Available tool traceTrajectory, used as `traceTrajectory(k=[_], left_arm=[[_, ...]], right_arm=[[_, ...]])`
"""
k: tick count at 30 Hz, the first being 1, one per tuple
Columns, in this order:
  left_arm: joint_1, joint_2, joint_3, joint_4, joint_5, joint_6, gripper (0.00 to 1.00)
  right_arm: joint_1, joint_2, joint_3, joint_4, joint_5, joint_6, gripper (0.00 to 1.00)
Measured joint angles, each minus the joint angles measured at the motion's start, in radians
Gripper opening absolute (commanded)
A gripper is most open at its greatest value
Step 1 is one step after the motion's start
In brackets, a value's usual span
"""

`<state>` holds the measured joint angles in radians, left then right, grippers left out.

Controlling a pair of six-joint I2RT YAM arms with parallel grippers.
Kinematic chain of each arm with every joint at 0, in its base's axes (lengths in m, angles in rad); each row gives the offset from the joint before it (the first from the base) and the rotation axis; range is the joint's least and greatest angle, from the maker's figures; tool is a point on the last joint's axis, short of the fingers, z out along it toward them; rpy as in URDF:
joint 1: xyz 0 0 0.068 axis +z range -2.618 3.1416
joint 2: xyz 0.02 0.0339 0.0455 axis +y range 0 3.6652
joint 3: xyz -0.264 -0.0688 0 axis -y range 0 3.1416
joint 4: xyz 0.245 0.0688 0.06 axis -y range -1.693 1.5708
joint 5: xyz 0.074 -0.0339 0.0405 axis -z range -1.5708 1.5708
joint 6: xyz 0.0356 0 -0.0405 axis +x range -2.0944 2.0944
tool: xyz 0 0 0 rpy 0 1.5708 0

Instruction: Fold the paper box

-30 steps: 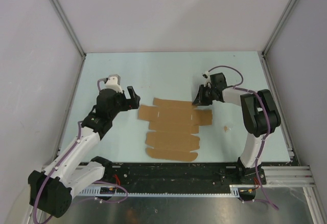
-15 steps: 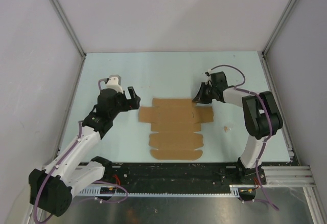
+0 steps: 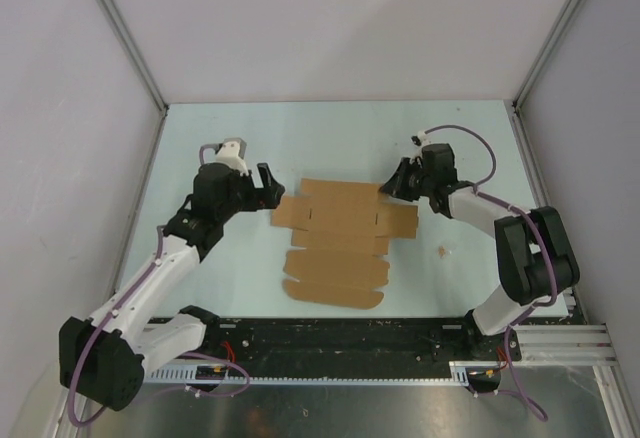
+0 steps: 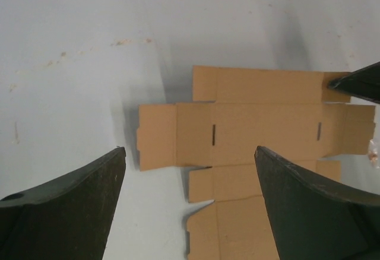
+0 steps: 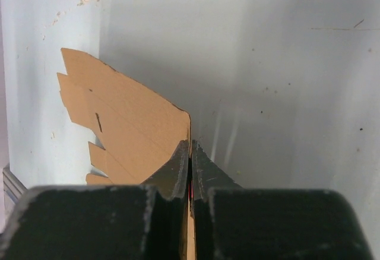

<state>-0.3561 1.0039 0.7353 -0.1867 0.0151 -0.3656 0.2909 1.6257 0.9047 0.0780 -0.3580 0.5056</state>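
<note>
The paper box (image 3: pixel 338 242) is a flat brown die-cut sheet with flaps and crease lines, lying on the pale table between the arms. My right gripper (image 3: pixel 389 187) is shut on the sheet's far right corner. In the right wrist view the thin cardboard (image 5: pixel 126 134) runs edge-on between the closed fingers of the right gripper (image 5: pixel 190 145) and is lifted a little there. My left gripper (image 3: pixel 268 185) stands open just left of the sheet. In the left wrist view the sheet's left flaps (image 4: pixel 159 135) lie ahead of the left gripper (image 4: pixel 190 151), untouched. The right fingertip (image 4: pixel 358 82) shows at that view's right edge.
A small brown scrap (image 3: pixel 441 251) lies on the table right of the sheet. White walls with metal posts (image 3: pixel 125 38) close the table in at the back and sides. A black rail (image 3: pixel 340 333) runs along the near edge.
My right gripper has shut on the sheet's far right corner and lifted it slightly, so the sheet shifted and turned. My left gripper is still beside the sheet's left flap.
</note>
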Motion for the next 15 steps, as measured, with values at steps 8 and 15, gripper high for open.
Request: traceTrajectory(k=[8,15], left_arm=[[-0.001,0.03,0.026,0.113,0.165,0.025,1.0],[0.022,0.057,0.024,0.16,0.254,0.015,1.0]], right_arm=[[0.011,-0.151,-0.08,0.025,-0.078,-0.085,0.01],[0.016,-0.295,-0.116,0.037,-0.158,-0.148,0.01]])
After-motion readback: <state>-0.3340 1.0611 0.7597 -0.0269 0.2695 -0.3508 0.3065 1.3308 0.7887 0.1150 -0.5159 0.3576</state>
